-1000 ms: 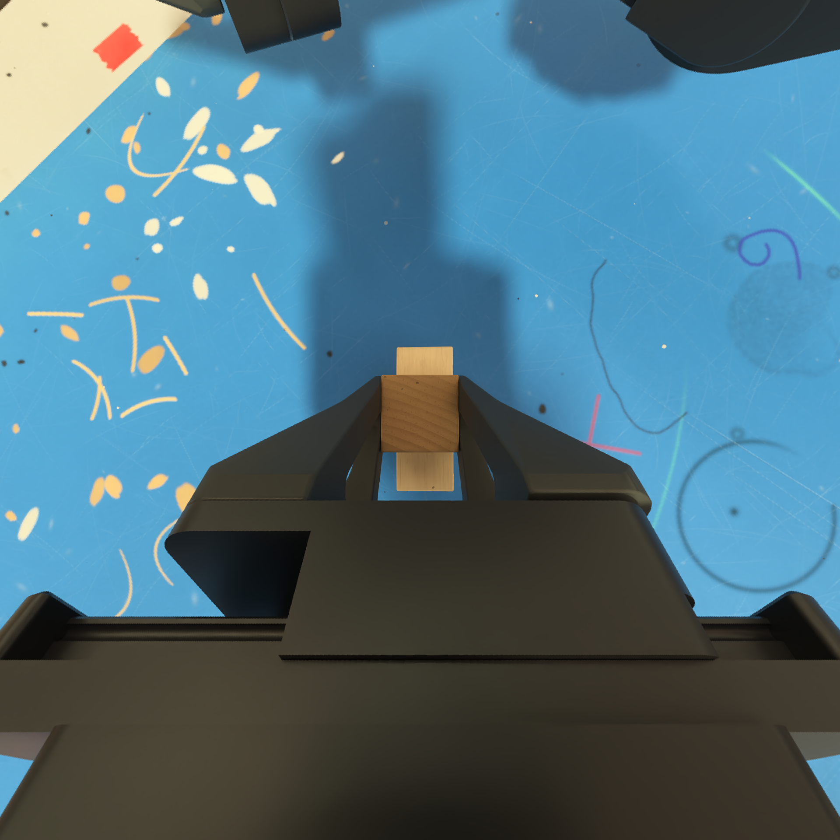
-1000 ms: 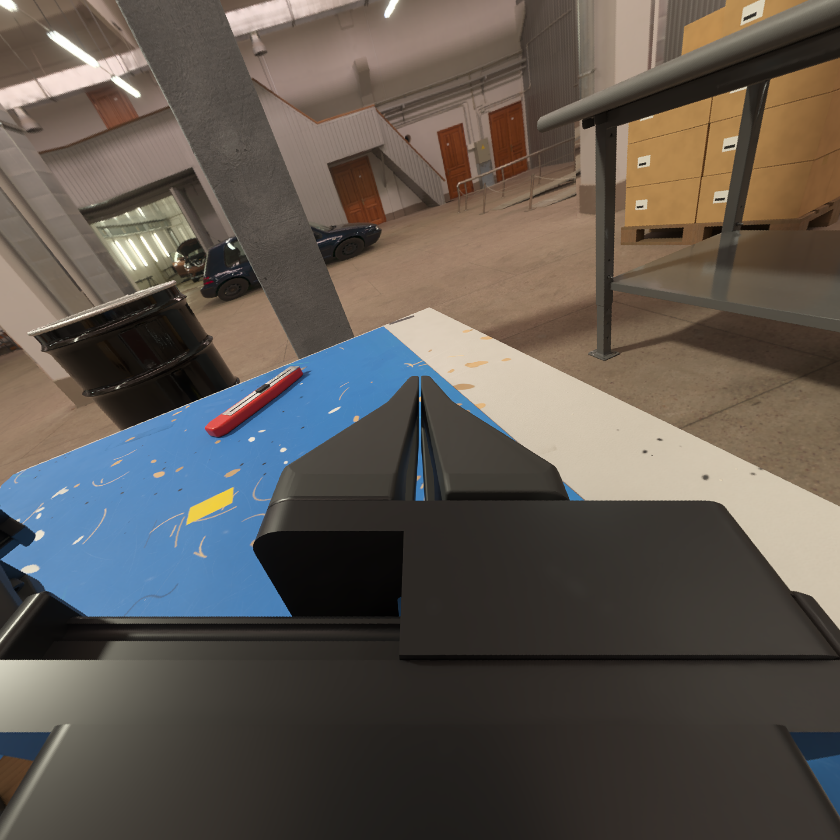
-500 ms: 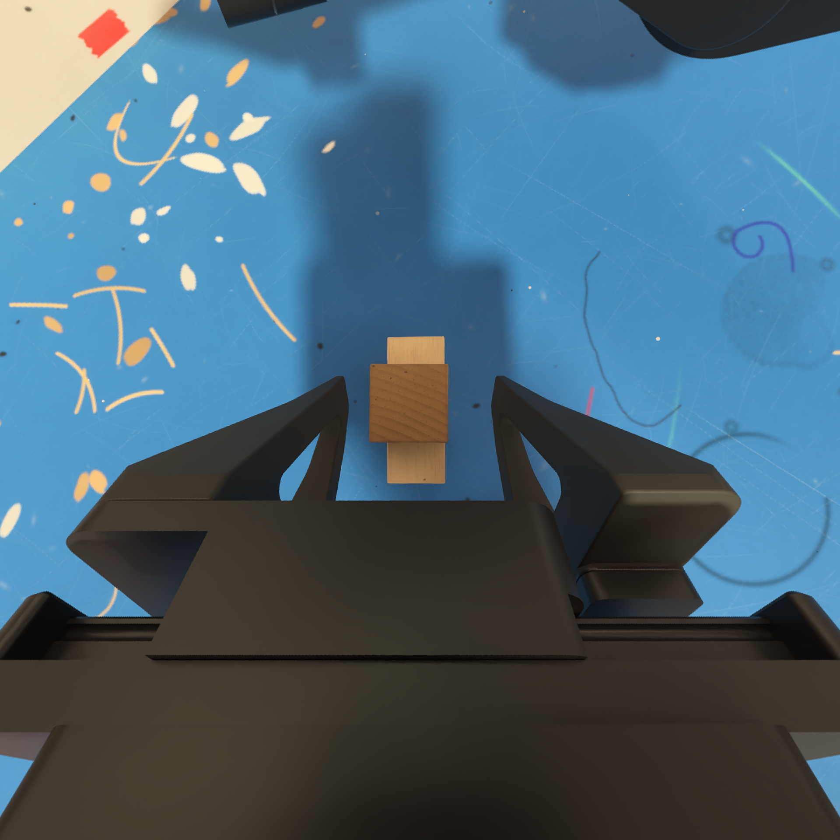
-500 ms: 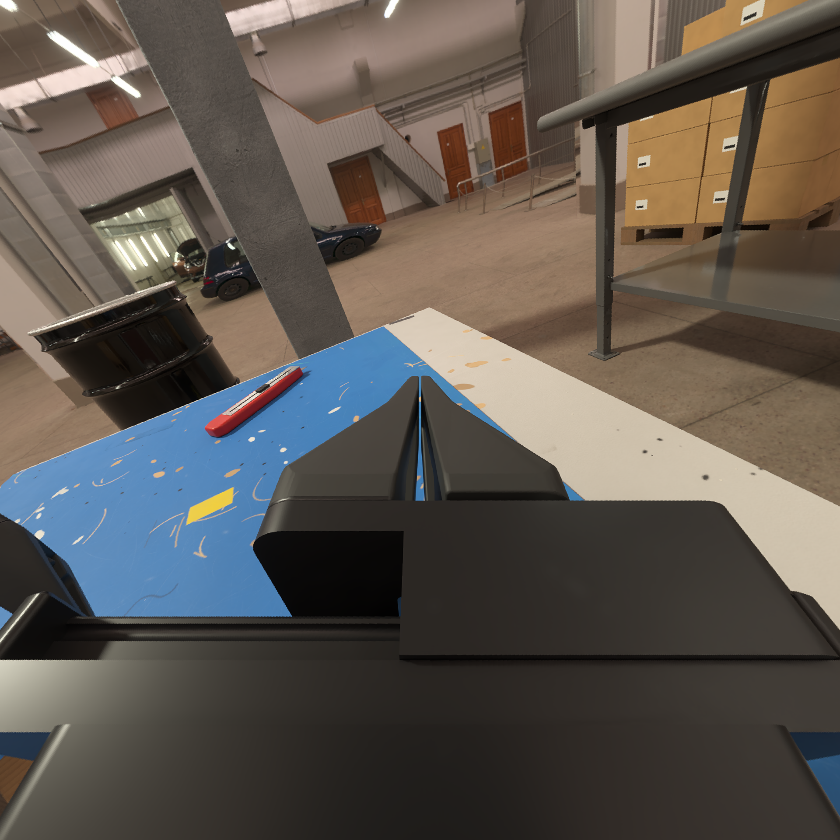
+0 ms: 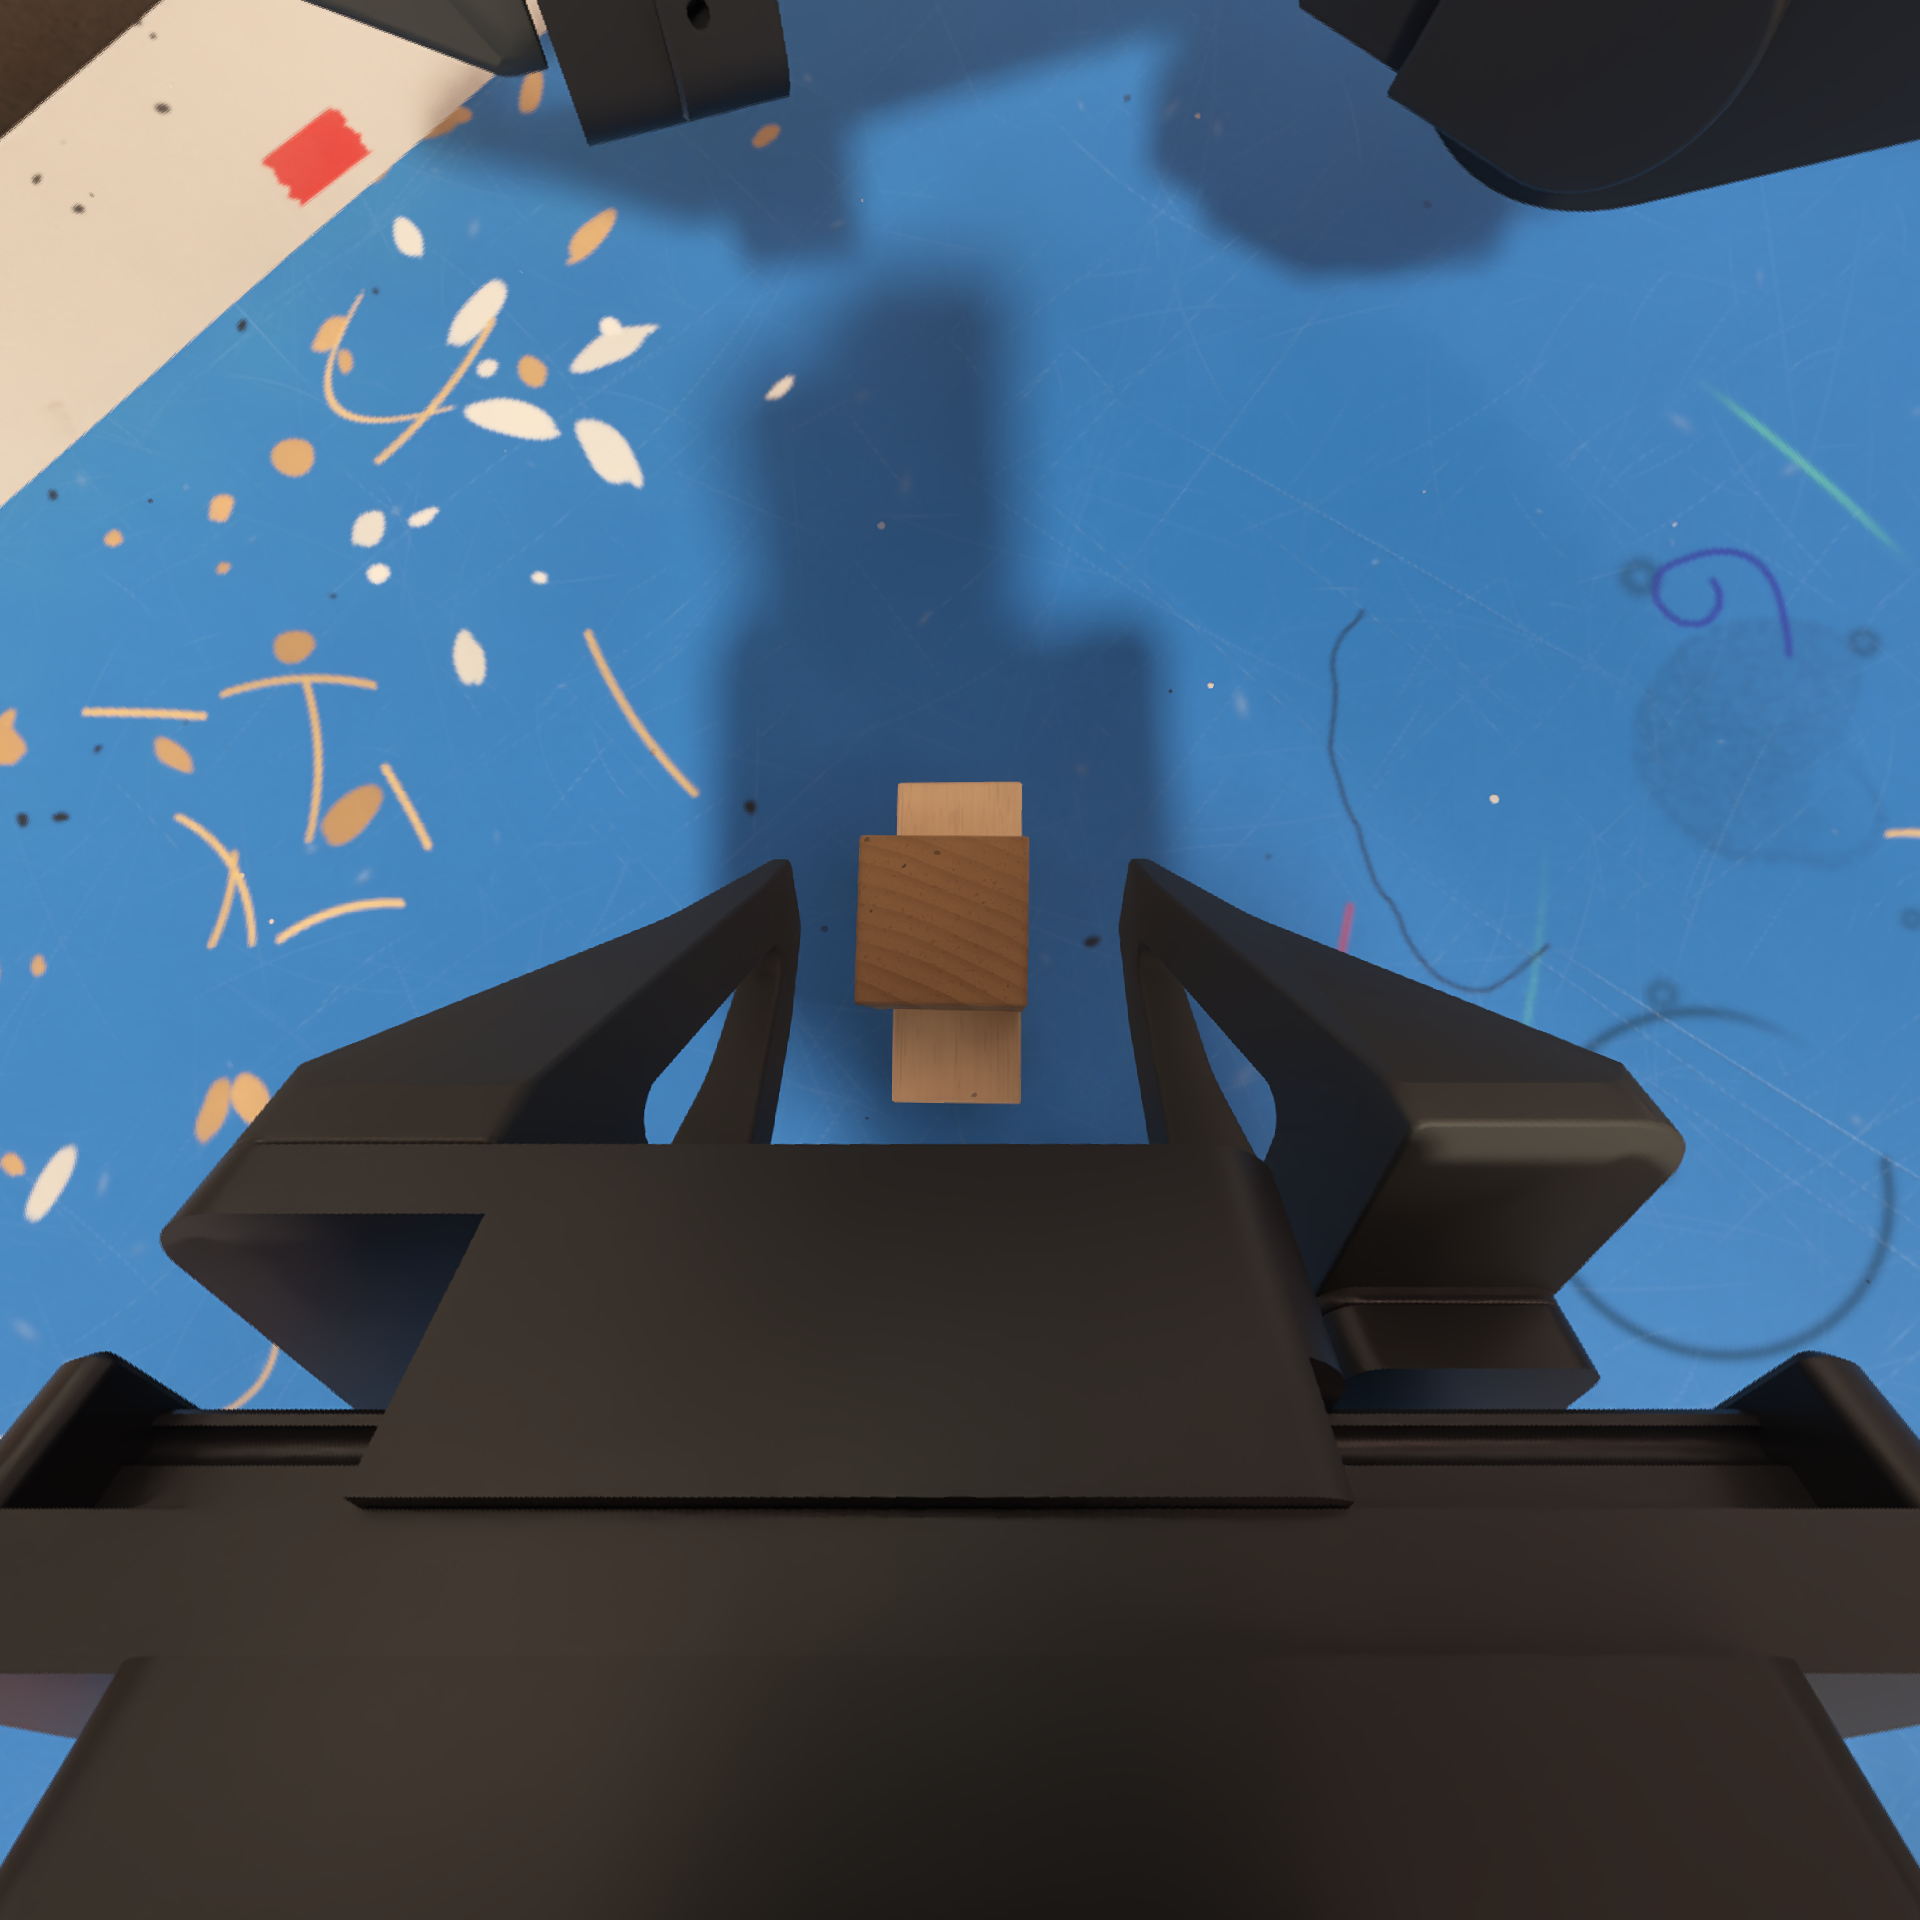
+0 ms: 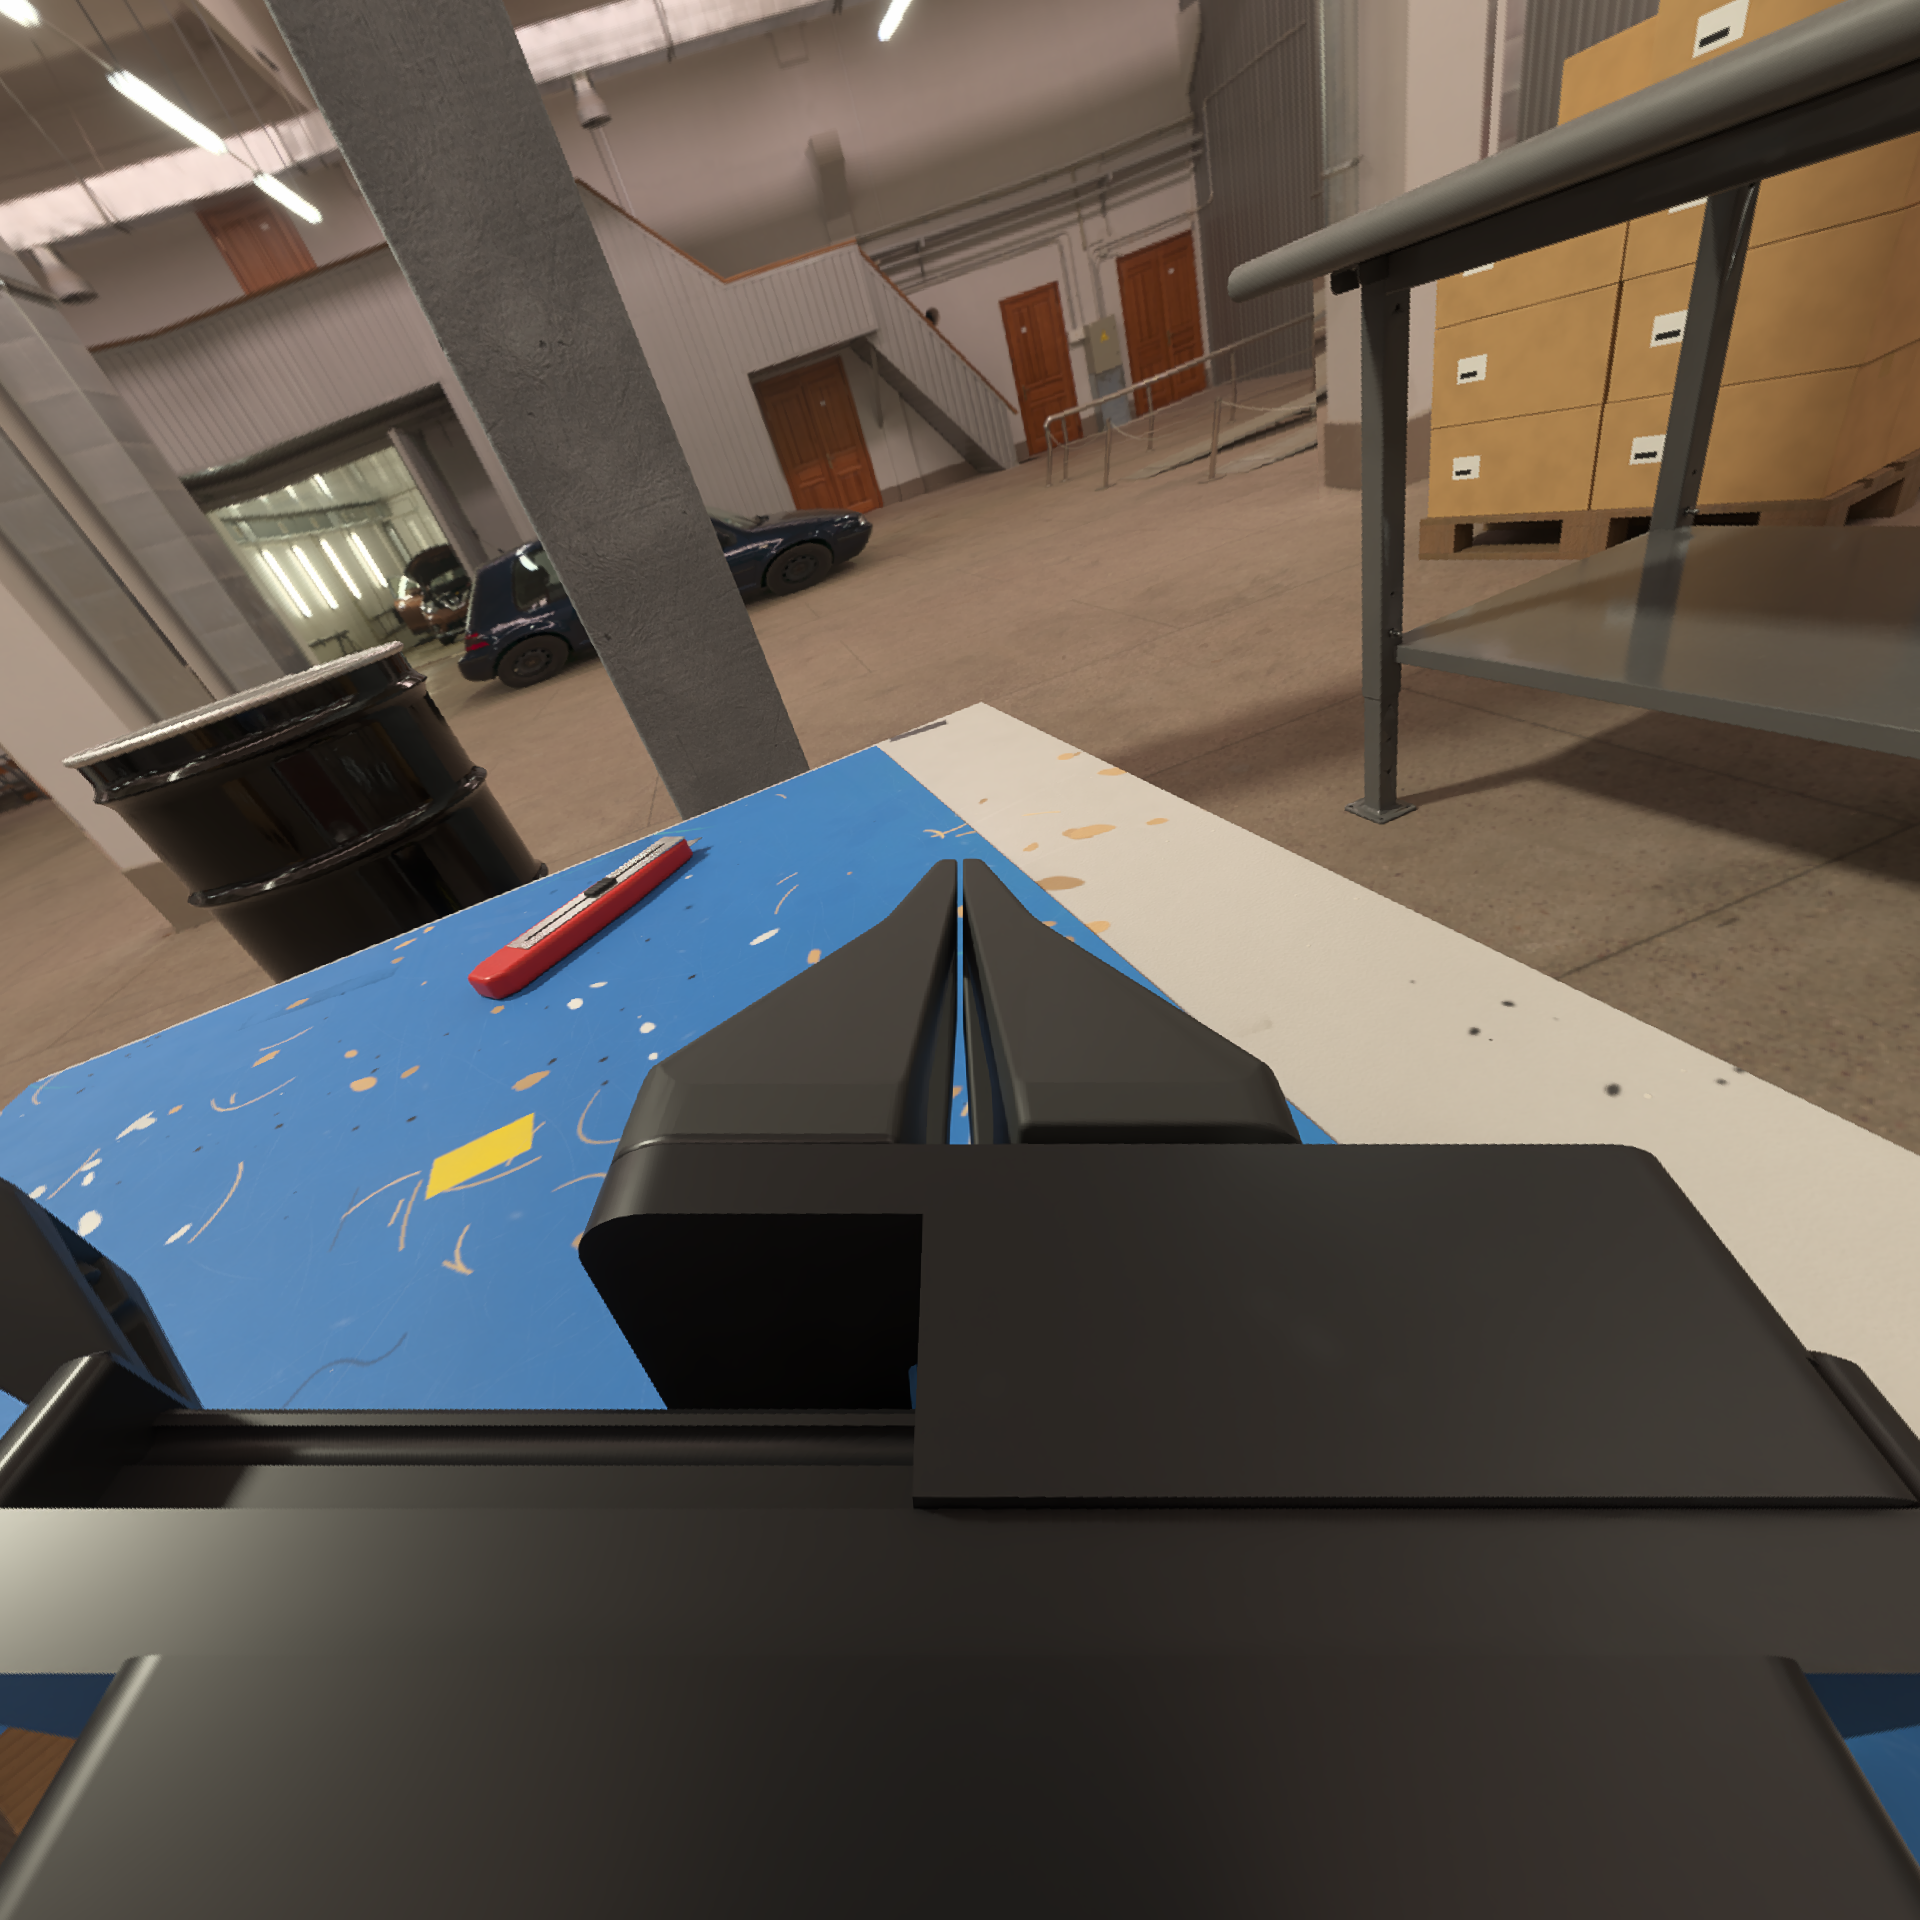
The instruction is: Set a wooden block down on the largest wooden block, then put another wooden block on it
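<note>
In the left wrist view a dark brown wooden block (image 5: 941,921) lies across a paler, longer wooden block (image 5: 958,1058) on the blue mat (image 5: 1299,468). The pale block shows beyond it at both ends. My left gripper (image 5: 958,883) is open and empty, its fingers apart on either side of the brown block, not touching it. My right gripper (image 6: 958,878) is shut and empty, held above the blue mat's far corner in the right wrist view. A bit of a brown wooden block shows at the lower left edge of the right wrist view.
A red utility knife (image 6: 580,916) lies on the mat near its far edge. A yellow patch (image 6: 480,1153) marks the mat. Black arm parts (image 5: 1621,94) hang over the top of the left wrist view. A red tape piece (image 5: 315,154) sits on the white table border (image 5: 135,260).
My left gripper opened and let go of the brown block, which stays on the pale block. The gripper then drew back a little from the stack. My right gripper has not moved.
</note>
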Available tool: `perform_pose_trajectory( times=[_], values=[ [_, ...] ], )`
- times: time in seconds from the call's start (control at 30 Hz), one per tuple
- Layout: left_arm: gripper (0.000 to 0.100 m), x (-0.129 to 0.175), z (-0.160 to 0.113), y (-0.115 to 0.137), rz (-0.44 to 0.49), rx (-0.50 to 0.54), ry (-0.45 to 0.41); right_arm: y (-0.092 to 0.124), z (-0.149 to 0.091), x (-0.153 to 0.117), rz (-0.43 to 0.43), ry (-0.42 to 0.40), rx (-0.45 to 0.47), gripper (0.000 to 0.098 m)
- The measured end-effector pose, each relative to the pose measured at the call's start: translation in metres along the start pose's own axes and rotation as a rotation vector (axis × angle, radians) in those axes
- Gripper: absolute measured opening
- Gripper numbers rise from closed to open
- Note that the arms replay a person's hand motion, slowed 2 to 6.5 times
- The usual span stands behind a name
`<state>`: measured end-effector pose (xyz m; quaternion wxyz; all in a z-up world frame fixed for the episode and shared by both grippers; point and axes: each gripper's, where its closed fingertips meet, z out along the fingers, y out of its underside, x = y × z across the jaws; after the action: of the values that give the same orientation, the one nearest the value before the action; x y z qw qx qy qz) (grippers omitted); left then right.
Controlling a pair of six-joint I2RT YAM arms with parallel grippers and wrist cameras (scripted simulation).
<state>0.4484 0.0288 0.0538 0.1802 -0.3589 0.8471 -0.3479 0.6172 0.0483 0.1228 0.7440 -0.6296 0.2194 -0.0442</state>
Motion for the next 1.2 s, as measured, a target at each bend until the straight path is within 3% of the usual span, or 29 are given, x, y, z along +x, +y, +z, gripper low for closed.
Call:
perform_pose_trajectory(
  times=[0.33, 0.73, 1.2],
  values=[
    [0.044, 0.0001, 0.0001, -0.0045, 0.0, 0.019, 0.002, 0.0, 0.0, 0.0, 0.0, 0.0, 0.0, 0.0009],
    [0.043, 0.0016, 0.0022, -0.0048, 0.0, 0.018, 0.013, -0.0002, 0.0001, -0.0003, -0.001, -0.002, 0.0, 0.0009],
    [0.058, 0.0028, 0.0007, -0.0028, 0.005, 0.005, 0.018, -0.0013, 0.0008, -0.0006, 0.0, -0.005, -0.001, 0.0009]
  ],
)
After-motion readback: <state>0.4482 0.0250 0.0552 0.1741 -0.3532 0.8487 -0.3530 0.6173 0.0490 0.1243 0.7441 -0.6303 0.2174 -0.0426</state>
